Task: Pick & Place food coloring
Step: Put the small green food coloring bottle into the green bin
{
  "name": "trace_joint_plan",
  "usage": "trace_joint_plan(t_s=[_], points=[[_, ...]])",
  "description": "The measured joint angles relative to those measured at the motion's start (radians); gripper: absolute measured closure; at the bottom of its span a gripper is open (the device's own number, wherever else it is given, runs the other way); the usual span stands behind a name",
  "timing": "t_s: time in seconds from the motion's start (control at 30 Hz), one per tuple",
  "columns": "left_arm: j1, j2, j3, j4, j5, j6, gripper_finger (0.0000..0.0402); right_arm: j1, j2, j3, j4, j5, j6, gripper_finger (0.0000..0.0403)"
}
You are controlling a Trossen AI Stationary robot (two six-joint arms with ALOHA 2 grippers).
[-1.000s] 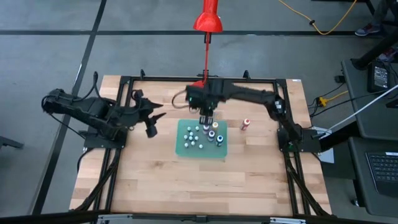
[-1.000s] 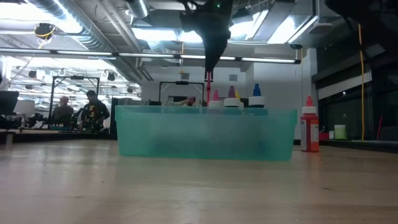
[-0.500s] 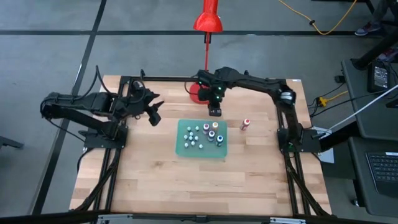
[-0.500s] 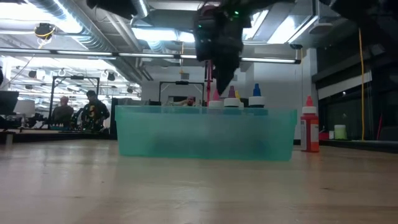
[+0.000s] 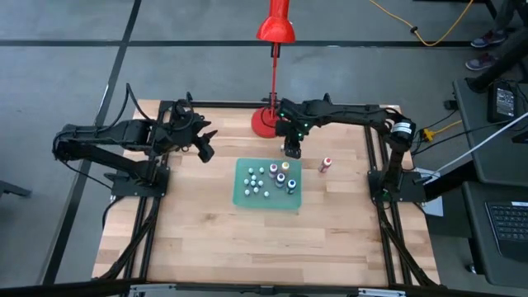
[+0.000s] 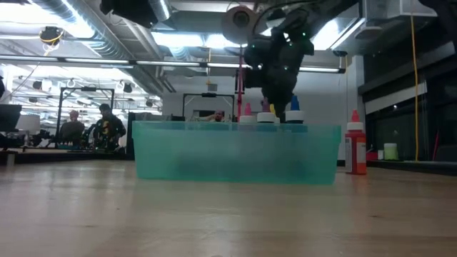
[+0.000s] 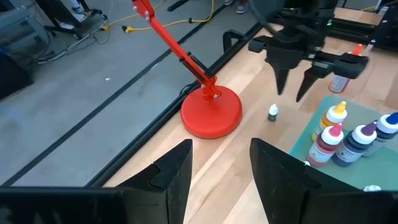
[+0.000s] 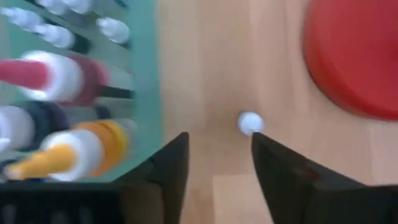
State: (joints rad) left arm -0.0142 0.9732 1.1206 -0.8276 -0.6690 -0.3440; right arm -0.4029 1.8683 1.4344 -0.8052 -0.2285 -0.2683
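Several food coloring bottles stand upright in a green tray at the table's middle. One tiny white-capped bottle stands on the wood between the tray and the red lamp's base. My right gripper hangs open just above this bottle, fingers pointing down, touching nothing; in its own wrist view the gripper has the bottle just ahead of it. A red-capped bottle stands right of the tray. My left gripper waits open, raised, left of the tray.
The lamp's base and its upright pole stand close behind the right gripper at the far edge. The tray's wall is right beside the tiny bottle. Bare wood lies toward the near edge. People sit in the room beyond the table.
My right gripper has left the space over the tray's far part, going toward the far edge and the right and sinking toward the tiny bottle by the lamp base. My left gripper has swung a little toward the far edge.
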Motion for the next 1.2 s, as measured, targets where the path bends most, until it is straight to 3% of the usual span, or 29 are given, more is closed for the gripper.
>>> trace_joint_plan(t_s=[0.23, 0.53, 0.8, 1.2], points=[[0.002, 0.000, 0.000, 0.000, 0.013, -0.013, 0.0245, -0.024, 0.019, -0.023, 0.109, 0.083, 0.000, 0.0149], [0.002, 0.001, 0.000, -0.001, 0.013, -0.040, 0.0245, -0.029, 0.096, -0.025, 0.099, 0.057, 0.007, 0.0139], [0.002, 0.001, 0.000, -0.001, 0.008, -0.040, 0.0245, -0.028, 0.142, -0.024, 0.118, 0.052, 0.006, 0.0149], [0.002, 0.001, 0.000, 0.000, 0.004, -0.038, 0.0245, -0.030, 0.148, -0.023, 0.138, 0.051, 0.004, 0.0233]])
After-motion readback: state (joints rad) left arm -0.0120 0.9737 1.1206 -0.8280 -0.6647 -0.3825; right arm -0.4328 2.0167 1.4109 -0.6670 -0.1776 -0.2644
